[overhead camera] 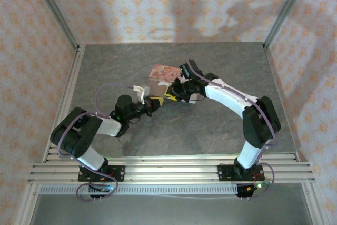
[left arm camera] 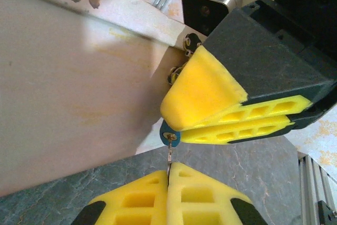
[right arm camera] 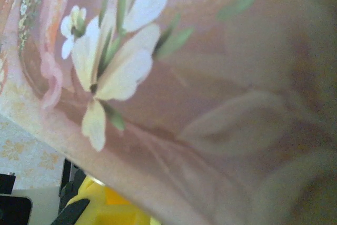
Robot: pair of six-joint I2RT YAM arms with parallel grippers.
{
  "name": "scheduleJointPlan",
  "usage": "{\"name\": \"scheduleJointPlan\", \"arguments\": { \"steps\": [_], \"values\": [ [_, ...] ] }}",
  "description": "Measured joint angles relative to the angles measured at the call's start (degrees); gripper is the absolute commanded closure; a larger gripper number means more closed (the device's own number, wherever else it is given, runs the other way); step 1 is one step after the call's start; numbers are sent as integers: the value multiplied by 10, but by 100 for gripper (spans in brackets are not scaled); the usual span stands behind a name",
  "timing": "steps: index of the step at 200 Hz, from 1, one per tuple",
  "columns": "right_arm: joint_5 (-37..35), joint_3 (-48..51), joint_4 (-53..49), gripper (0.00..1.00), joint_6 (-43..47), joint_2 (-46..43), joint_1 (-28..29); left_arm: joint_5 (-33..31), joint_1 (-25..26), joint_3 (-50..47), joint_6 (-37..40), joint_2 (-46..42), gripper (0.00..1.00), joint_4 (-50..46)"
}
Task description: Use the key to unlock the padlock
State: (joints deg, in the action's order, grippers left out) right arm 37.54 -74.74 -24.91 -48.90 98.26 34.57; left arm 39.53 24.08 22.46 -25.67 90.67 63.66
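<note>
In the left wrist view the padlock (left arm camera: 169, 137) shows as a small blue body with a brass keyhole, poking out between the yellow fingers (left arm camera: 210, 88) of my right gripper (left arm camera: 176, 127), which is shut on it. The thin pale key (left arm camera: 170, 157) stands upright with its tip in the keyhole. Its lower end is pinched between the pads of my left gripper (left arm camera: 169, 175), which is shut. From above, the left gripper (overhead camera: 158, 103) and the right gripper (overhead camera: 172, 94) meet tip to tip just in front of the pink box (overhead camera: 160, 72). The shackle is hidden behind the right fingers.
The pink illustrated box (left arm camera: 79, 77) stands close behind the padlock, and its flowered side (right arm camera: 184, 104) sits right against the right wrist camera. Grey stone-patterned table (overhead camera: 210, 130) lies open around the arms. Aluminium rails (overhead camera: 174, 169) run along the near edge.
</note>
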Motion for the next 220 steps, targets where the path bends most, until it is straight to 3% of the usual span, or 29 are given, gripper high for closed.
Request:
{"name": "scheduleJointPlan", "arguments": {
  "steps": [220],
  "values": [
    [17,5,1,100,-2,-3,-9,-12,14,-2,6,-9,100,-3]
  ]
}}
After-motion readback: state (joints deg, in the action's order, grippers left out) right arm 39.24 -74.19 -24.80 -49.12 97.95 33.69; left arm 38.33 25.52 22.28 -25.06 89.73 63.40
